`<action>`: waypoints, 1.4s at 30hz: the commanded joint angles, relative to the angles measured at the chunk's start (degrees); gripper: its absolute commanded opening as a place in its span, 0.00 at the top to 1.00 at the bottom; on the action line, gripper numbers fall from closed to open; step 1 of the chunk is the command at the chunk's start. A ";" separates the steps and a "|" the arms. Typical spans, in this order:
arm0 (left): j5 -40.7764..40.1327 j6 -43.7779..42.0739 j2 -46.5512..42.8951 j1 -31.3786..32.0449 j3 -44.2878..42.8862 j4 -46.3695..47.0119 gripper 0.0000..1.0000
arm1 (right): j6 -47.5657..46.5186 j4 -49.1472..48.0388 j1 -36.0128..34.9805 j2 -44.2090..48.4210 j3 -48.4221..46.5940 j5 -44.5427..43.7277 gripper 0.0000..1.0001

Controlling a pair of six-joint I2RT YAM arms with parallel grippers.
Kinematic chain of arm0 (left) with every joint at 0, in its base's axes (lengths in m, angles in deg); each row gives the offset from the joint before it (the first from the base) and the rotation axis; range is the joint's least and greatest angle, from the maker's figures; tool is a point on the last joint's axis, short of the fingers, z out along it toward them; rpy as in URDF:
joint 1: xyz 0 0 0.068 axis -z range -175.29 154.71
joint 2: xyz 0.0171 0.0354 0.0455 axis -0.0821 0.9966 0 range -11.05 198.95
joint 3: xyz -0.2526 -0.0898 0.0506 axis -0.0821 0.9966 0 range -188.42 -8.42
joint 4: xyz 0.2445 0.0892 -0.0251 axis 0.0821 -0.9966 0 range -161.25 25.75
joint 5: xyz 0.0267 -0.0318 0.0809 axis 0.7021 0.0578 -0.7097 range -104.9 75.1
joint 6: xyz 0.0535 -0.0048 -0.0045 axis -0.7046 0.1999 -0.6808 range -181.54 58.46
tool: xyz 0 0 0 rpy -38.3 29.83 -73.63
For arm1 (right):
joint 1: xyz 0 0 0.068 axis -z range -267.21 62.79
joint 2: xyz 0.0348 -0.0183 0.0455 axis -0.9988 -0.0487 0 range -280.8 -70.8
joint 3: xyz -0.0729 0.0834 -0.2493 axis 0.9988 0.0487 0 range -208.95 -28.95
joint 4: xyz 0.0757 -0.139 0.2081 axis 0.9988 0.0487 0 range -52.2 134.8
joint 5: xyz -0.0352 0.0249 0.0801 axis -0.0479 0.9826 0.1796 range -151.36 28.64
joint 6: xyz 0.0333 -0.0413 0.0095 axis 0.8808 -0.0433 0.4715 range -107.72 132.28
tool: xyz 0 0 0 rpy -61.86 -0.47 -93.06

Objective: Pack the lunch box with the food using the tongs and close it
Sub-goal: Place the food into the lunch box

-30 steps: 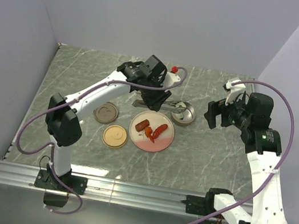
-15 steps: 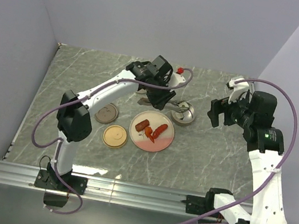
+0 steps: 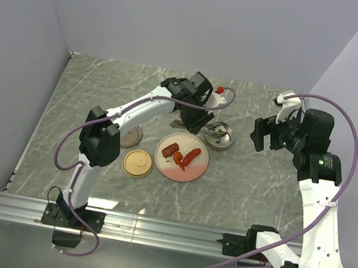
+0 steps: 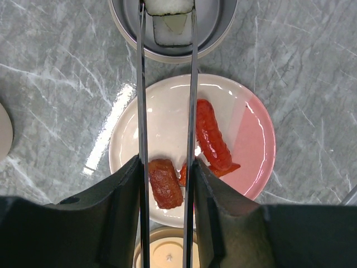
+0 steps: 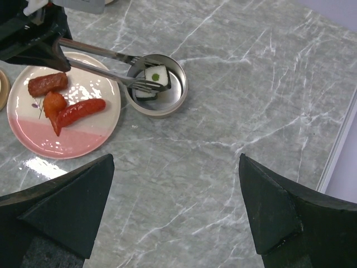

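My left gripper is shut on the silver tongs, one finger pressing each arm. The tongs' tips sit either side of a white-and-black sushi roll piece inside the round metal lunch box. On the pink-and-cream plate lie a short brown-red sausage, a long red sausage and an orange carrot-like piece. My right gripper hangs open over bare table, right of the box.
A cream round lid lies left of the plate. A brown round lid sits beyond it, partly under my left arm. Walls close in the marble table on the left, back and right.
My left arm has swung to the right, bringing the tongs' tips over and into the lunch box. The right arm has barely shifted.
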 commanded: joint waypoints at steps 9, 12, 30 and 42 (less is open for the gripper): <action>-0.55 -1.41 1.90 1.37 -5.44 1.91 0.71 | 0.56 -0.45 0.36 0.01 -2.70 0.57 0.01; -0.64 -1.50 3.22 1.64 -6.93 1.03 0.71 | 0.74 -0.80 0.36 0.10 -2.17 0.57 0.01; -1.78 -1.94 5.16 1.81 -9.22 -0.29 0.53 | 0.65 -0.89 0.36 -0.51 -2.08 1.09 0.01; -2.49 -2.56 4.28 1.73 -11.41 -2.49 0.48 | 0.82 -1.60 0.45 -1.04 -2.26 1.18 0.01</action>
